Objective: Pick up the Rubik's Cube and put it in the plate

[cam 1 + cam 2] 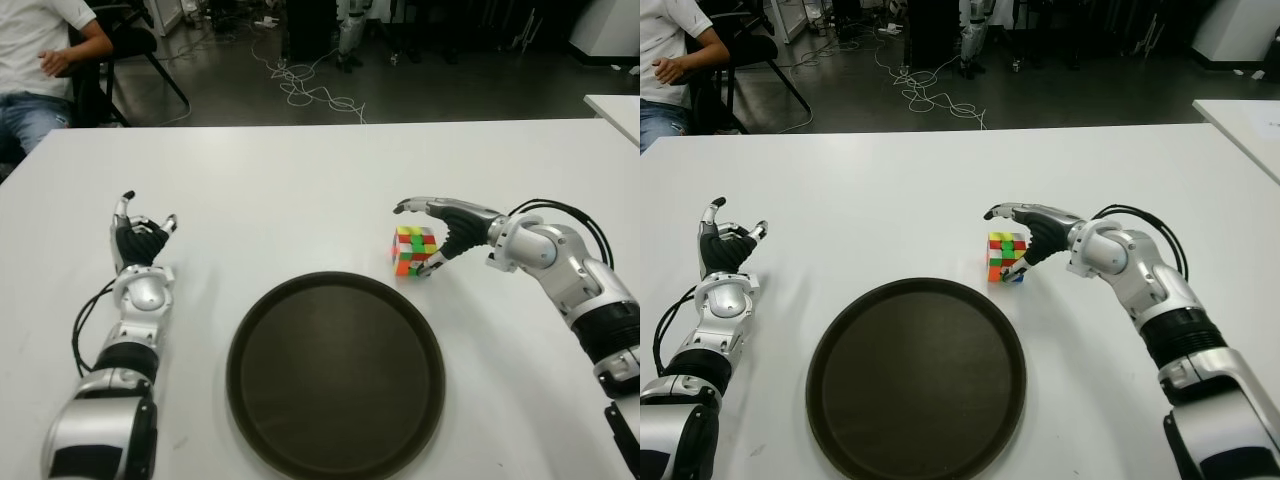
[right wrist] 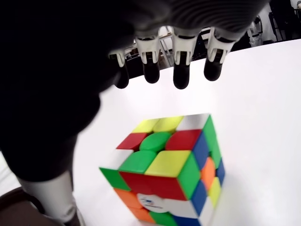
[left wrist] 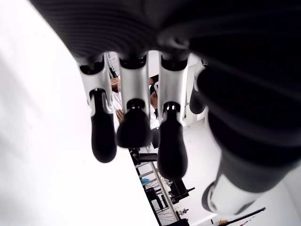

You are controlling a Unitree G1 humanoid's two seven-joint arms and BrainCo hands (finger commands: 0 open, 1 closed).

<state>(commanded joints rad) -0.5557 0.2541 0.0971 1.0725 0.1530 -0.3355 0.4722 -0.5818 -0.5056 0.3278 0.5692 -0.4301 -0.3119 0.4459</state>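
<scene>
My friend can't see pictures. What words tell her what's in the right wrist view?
A colourful Rubik's Cube sits on a white table, right below the right robot hand. The hand's dark fingertips hang open above the cube without touching it. A dark plate's edge peeks in at one corner.

A scrambled Rubik's Cube [image 2: 167, 176] with glossy red, green, yellow, orange, blue and white stickers sits on the plain white table [image 2: 263, 103]. The right hand [image 2: 155, 56], black-palmed with silver finger segments, arches over it from above and one side; four dark rubbery fingertips [image 2: 181, 76] hang spread in a row beyond the cube's far edge, apart from it. The thick thumb [image 2: 51, 188] reaches down beside the cube. A dark brown plate rim [image 2: 14, 205] shows at the corner.
</scene>
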